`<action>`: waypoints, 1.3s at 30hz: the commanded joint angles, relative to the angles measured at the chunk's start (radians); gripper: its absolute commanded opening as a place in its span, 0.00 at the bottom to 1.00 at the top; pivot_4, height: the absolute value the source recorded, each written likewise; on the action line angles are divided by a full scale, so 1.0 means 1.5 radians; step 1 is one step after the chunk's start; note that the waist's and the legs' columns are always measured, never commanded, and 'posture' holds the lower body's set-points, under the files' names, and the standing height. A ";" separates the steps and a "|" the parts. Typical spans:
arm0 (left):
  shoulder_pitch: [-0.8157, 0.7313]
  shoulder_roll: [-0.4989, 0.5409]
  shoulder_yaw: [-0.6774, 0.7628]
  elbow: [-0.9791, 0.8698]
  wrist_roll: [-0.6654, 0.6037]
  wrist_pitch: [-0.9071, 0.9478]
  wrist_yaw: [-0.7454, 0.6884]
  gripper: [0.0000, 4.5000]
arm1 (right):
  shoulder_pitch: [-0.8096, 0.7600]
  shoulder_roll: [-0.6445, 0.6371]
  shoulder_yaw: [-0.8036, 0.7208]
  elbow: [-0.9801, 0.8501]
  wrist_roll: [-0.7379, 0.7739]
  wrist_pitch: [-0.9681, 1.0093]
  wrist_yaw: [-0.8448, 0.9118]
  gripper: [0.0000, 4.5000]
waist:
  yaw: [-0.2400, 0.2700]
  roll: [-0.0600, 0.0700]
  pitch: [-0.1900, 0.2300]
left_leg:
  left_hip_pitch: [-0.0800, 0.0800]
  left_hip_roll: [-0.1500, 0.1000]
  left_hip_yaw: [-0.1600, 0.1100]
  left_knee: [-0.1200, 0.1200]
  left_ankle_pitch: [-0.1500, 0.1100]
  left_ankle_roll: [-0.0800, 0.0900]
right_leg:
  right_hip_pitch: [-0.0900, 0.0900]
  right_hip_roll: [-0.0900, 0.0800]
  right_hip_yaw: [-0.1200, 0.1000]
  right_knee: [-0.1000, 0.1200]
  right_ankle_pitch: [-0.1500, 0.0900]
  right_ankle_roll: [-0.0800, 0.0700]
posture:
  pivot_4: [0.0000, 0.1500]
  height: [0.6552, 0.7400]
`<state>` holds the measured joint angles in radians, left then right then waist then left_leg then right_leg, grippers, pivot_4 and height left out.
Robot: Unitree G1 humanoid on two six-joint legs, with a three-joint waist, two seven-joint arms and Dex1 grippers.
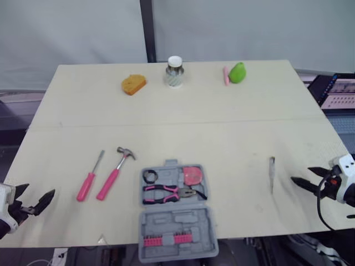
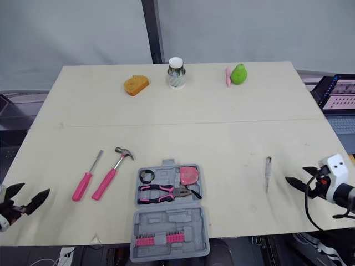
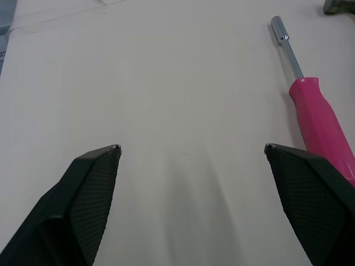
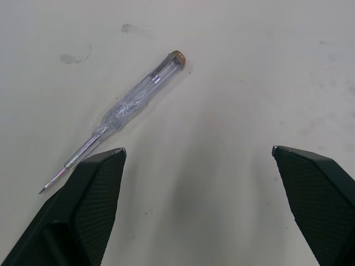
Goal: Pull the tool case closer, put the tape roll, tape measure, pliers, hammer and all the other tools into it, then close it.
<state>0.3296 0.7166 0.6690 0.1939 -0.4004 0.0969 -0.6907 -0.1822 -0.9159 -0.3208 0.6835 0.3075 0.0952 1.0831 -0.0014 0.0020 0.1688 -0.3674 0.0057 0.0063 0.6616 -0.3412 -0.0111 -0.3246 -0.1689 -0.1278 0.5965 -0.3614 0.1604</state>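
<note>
Tool case (image 1: 176, 221) lies open at the bench's (image 1: 222, 138) near edge (pliers (image 1: 166, 193) inside), hammer (image 1: 115, 174) on the bench to its left. My left end effector (image 1: 41, 189) and right end effector (image 1: 300, 174) both gape wide, empty.

left wrist view, hammer (image 3: 340, 6) head clipped at corner, pink screwdriver (image 3: 317, 108) handle cut off

The left hand (image 1: 37, 193) and right hand (image 1: 300, 173) have black wedge fingers (image 3: 89, 205), textured pads (image 4: 97, 199) and white wrists (image 1: 344, 166).
</note>
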 commanded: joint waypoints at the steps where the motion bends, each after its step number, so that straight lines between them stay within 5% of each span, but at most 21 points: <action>1: 0.014 -0.002 0.035 -0.025 -0.010 0.000 0.009 1.00 | -0.010 -0.002 -0.004 0.008 -0.001 -0.014 0.009 0.99 | 0.000 0.000 0.000 | 0.000 0.000 0.000 0.000 0.000 0.000 | 0.000 0.000 0.000 0.000 0.000 0.000 | 1.00 1.00; 22: 0.002 -0.045 0.026 -0.120 -0.022 0.059 0.051 1.00 | -0.015 0.018 -0.034 -0.023 0.041 0.012 0.003 0.99 | 0.001 0.000 0.000 | 0.000 0.000 0.000 0.000 0.000 0.000 | 0.000 0.000 0.000 0.000 0.000 0.000 | 1.00 1.00; 33: -0.017 -0.110 0.013 -0.271 -0.051 0.139 0.132 1.00 | -0.015 0.044 -0.006 -0.425 0.163 0.236 -0.026 0.99 | 0.003 0.000 0.000 | 0.000 0.001 -0.001 0.001 0.000 0.000 | 0.000 0.000 0.000 0.000 0.000 0.000 | 1.00 1.00; 39: -0.038 -0.179 -0.076 -0.397 -0.029 0.178 0.214 1.00 | -0.087 0.057 0.073 -0.577 0.214 0.338 -0.030 0.99 | 0.010 0.000 0.000 | -0.001 0.000 -0.001 0.002 0.000 0.000 | 0.000 0.000 0.000 0.000 0.000 0.000 | 1.00 1.00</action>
<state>0.2739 0.4504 0.5683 -0.3320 -0.4576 0.3568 -0.4025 -0.3023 -0.8241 -0.2037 -0.1285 0.5945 0.5716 1.0413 0.0133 0.0016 0.1695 -0.3691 0.0057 0.0040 0.6643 -0.3415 -0.0112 -0.3243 -0.1684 -0.1275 0.5970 -0.3611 0.1607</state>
